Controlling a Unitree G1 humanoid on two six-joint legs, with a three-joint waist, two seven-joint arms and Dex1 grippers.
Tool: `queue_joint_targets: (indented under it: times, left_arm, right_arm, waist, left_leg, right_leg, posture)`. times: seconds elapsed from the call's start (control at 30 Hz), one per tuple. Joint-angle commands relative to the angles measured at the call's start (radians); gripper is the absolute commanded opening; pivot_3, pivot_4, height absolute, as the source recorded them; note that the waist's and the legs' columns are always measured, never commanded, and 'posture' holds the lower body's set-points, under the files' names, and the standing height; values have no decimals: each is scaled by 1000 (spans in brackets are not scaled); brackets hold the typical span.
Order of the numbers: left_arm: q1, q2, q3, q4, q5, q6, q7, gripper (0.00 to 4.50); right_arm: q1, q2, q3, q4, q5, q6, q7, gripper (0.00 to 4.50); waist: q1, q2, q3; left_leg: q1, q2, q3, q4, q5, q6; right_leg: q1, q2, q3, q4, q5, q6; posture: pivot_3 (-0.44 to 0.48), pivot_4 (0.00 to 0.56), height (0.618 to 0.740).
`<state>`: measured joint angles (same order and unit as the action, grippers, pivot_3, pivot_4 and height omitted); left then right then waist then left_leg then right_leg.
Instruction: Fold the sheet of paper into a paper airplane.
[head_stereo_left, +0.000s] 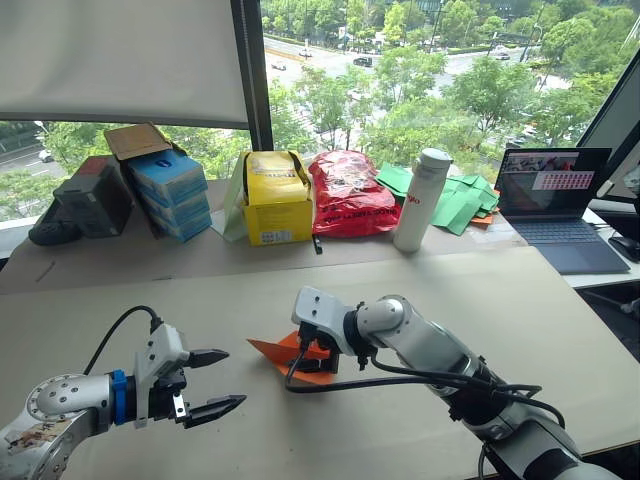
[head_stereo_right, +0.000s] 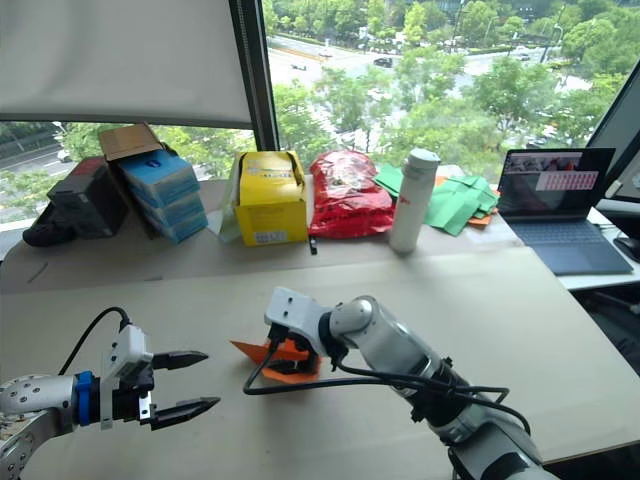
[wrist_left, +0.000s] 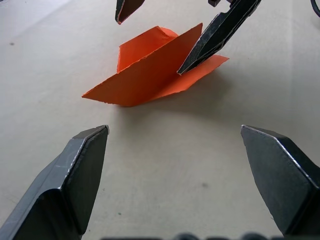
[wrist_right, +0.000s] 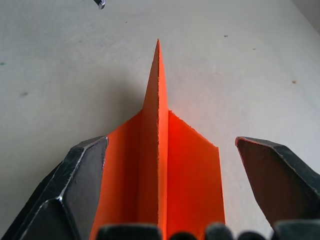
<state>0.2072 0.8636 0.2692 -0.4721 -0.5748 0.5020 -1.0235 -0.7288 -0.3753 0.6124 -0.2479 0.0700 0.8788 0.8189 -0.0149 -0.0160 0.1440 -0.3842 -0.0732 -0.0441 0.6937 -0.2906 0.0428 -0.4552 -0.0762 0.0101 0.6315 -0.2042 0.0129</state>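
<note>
Paper airplane (head_stereo_left: 290, 356), orange and folded to a pointed wedge, lies near the middle of the surface (head_stereo_left: 520, 300), its nose pointing left. From the head views the right tool (head_stereo_left: 318, 358) sits over its right end, hiding much of it. The right wrist view adds what they miss: a central upright fin (wrist_right: 158, 150) with 2 flaps spread flat, and both black fingers (wrist_right: 75, 185) wide apart on either side, gripping nothing. The left tool (head_stereo_left: 218, 382) hangs left of the nose, apart from it, fingers spread wide and empty. Its wrist view shows the wedge (wrist_left: 150, 75) side-on, with one right finger (wrist_left: 215, 35) at the raised fin.
</note>
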Motion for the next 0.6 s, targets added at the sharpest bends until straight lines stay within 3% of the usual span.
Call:
queue_joint_targets:
  times: [0.03,0.1,0.13,0.2,0.53,0.6]
  left_arm:
    - [-18,7,9,-45,-17,6,9,4477]
    - [-27,10,9,-53,-24,17,13,4477]
    - [-30,11,9,-55,-26,21,15,4498]
    - [-38,12,9,-60,-30,30,20,4500]
    - [-59,19,-1,-87,-32,68,38,4500]
    - [-68,19,-3,-98,-38,83,44,4500]
  right_arm:
    - [-14,6,3,-31,-2,3,0,4500]
    - [-13,10,8,-16,-10,-4,-3,4500]
    - [-12,12,9,-11,-13,-7,-2,4255]
    - [-11,20,8,7,-15,-15,-4,3714]
    - [-16,38,13,21,-23,-21,0,169]
    - [-20,41,17,24,-28,-21,-1,39]
  waist:
    - [0,0,0]
    - [0,0,0]
    - [0,0,0]
    - [0,0,0]
    - [-1,0,0]
    - [-1,0,0]
  left_leg:
    - [0,0,0,0,0,0]
    - [0,0,0,0,0,0]
    - [0,0,0,0,0,0]
    - [0,0,0,0,0,0]
    - [0,0,0,0,0,0]
    - [0,0,0,0,0,0]
  right_leg:
    - [0,0,0,0,0,0]
    - [0,0,0,0,0,0]
    - [0,0,0,0,0,0]
    - [0,0,0,0,0,0]
    - [0,0,0,0,0,0]
    - [0,0,0,0,0,0]
  posture:
    - [0,150,740]
    - [0,150,740]
    - [0,150,740]
    - [0,150,740]
    - [0,150,740]
    - [0,150,740]
